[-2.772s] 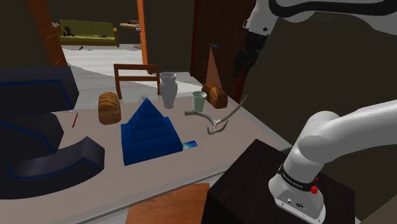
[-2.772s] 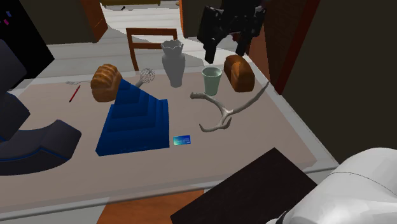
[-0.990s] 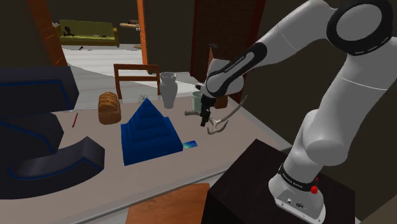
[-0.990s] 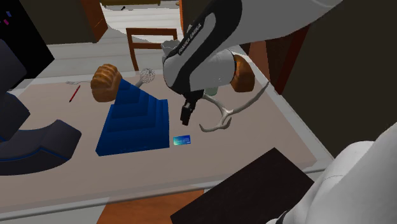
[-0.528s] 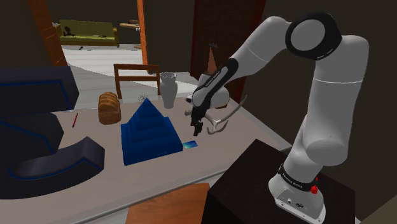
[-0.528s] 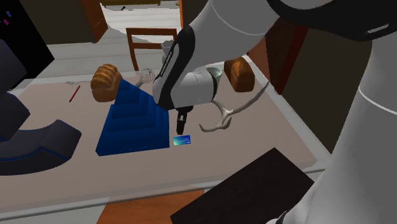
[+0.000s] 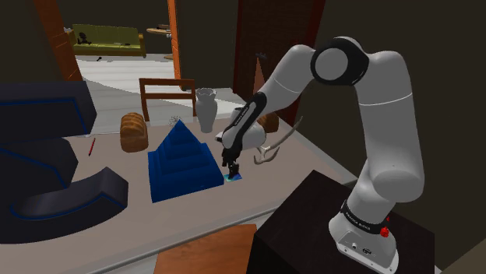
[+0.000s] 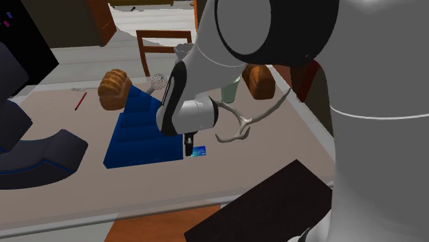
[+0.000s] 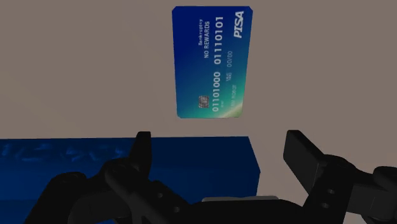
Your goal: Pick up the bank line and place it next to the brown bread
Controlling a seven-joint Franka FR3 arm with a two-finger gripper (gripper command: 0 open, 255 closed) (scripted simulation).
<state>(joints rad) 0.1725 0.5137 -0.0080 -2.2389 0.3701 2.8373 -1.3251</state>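
The bank card (image 9: 210,60) is a small blue-green card lying flat on the pale tabletop, just off the corner of a blue stepped pyramid (image 7: 181,159). My gripper (image 9: 219,137) hangs open directly above the card (image 7: 234,177), fingers apart with nothing between them. From the shoulder the gripper (image 7: 231,168) points straight down, close over the table. One brown loaf (image 7: 133,131) stands beyond the pyramid on the shoulder view's left. A second brown loaf (image 8: 258,78) sits at the far side of the table, behind the arm. The card (image 8: 199,151) shows beside the gripper (image 8: 189,146).
A pale antler (image 7: 272,148) lies just right of the card in the shoulder view. A grey vase (image 7: 206,109) stands behind the pyramid (image 8: 143,130). A red pen (image 7: 91,146) lies near the first loaf. A large dark blue curved shape (image 7: 47,171) fills the table's left side.
The arm has swung down from high above the far loaf to just over the card. The gripper moved toward the pyramid's corner and lowered. The card has not moved.
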